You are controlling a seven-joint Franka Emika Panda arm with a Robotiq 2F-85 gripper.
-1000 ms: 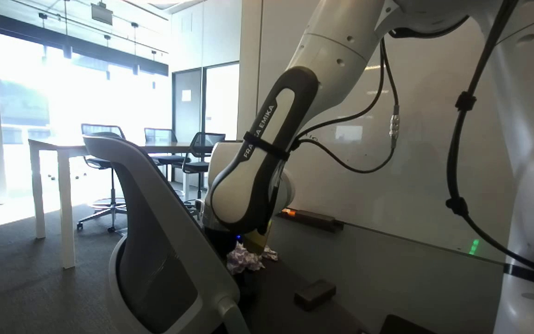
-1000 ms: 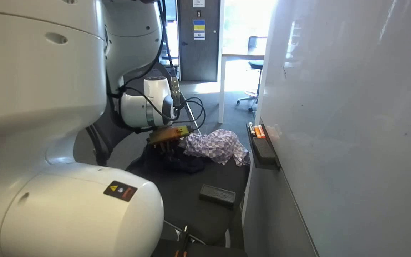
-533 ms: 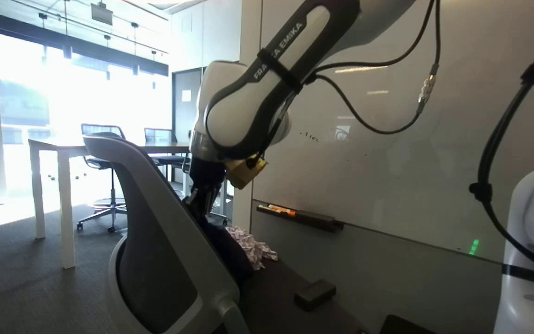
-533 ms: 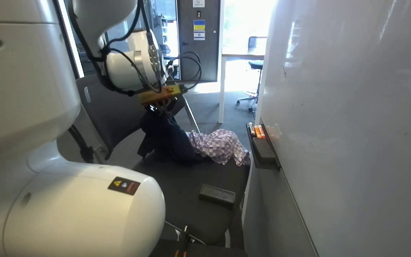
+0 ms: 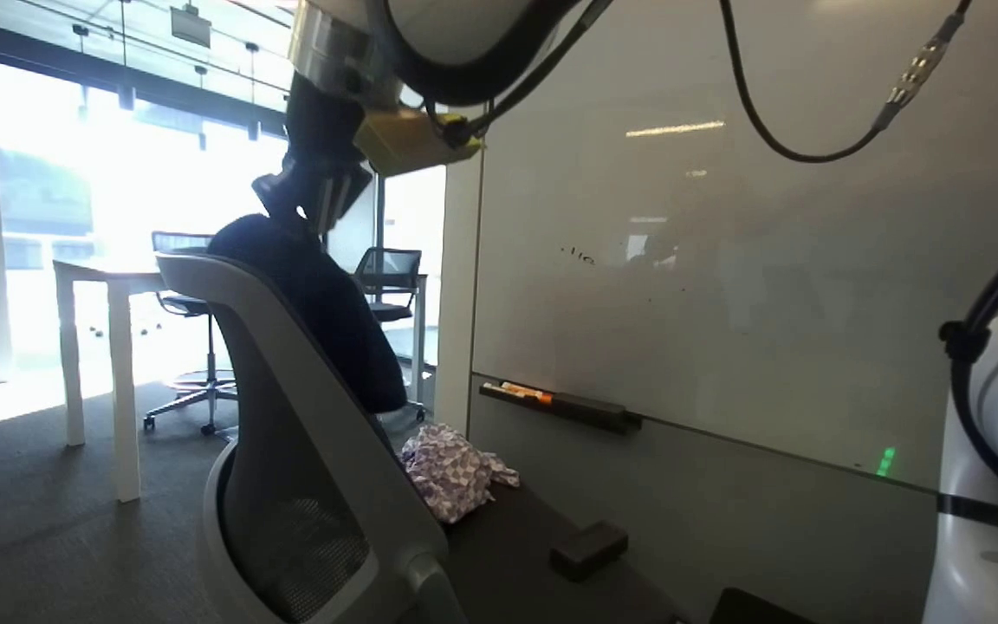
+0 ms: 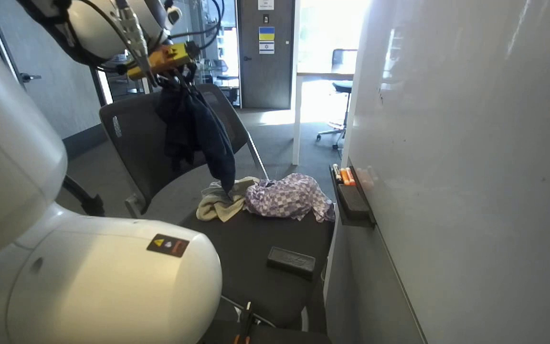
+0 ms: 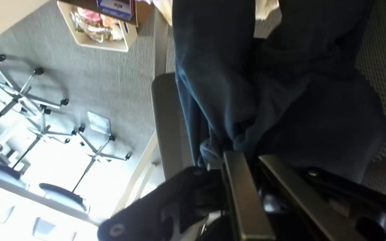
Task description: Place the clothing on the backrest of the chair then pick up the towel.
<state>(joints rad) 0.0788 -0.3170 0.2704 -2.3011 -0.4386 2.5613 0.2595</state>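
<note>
Backrest, clothing now near its top

Chair: big office type, lt grey frame, dk seat; upright.
Backrest: tall, curved, grey mesh, lt grey rim; leans back from seat.
Clothing: dk navy, soft, jacket-like; bunched tight at top, rest hanging in loose folds.
Clothing pos.: seat side of backrest, hiding pt of mesh; top above rim in an ext. view, low end over seat; touching mesh or not, can't tell.
Cream cloth: plain, crumpled on seat, nr backrest.
Checkered cloth: purple/wht, heaped in folds on seat, just beside cream one.
Towel: which of these 2 cloths, can't tell.
</note>
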